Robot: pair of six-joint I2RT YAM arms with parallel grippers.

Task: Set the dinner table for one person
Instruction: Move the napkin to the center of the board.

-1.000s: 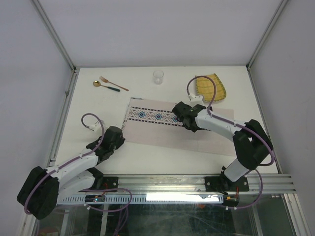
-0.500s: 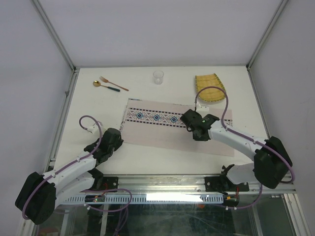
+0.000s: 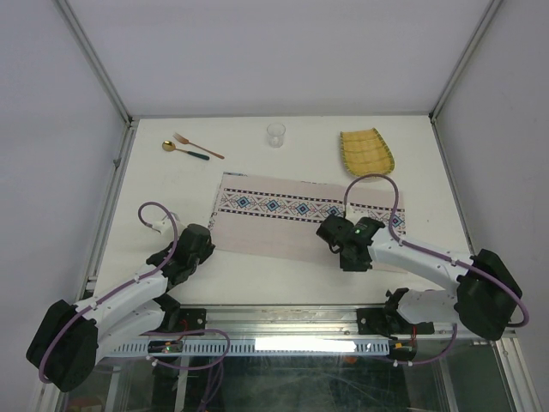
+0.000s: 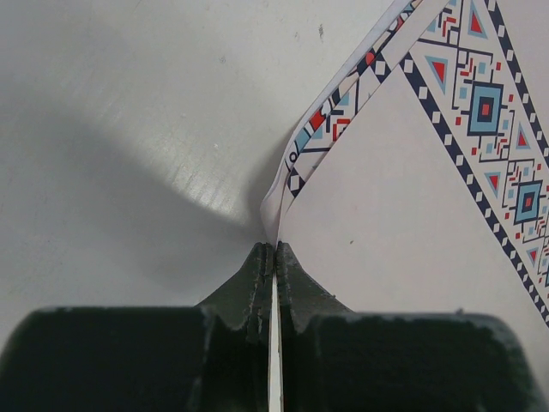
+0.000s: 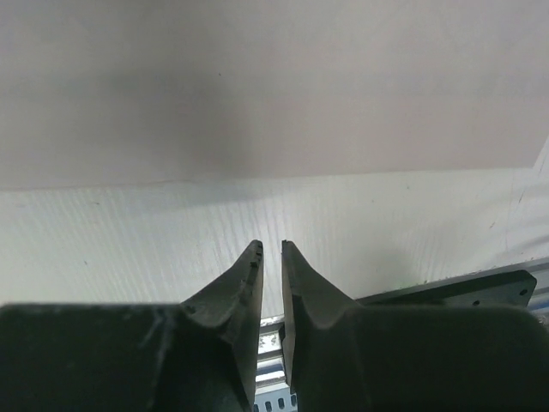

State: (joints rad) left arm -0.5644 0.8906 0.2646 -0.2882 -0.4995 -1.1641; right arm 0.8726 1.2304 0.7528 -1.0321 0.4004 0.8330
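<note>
While dinner table (image 3: 171, 182) lies matte white, rectangular, metal-railed; left gripper (image 4: 273, 247) clenches placemat (image 4: 403, 240) edge; right gripper (image 5: 270, 245) narrowly parted

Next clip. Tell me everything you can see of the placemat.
The placemat is a long, pale, thin rectangle that looks like cloth. A patterned band of blue and red diamonds runs along its far edge. It lies mostly flat, slightly skewed, in the middle of the dinner table. Its near left corner curls up, pinched between the shut fingers of the left gripper. The right gripper hangs by its near right edge, holding nothing.
</note>
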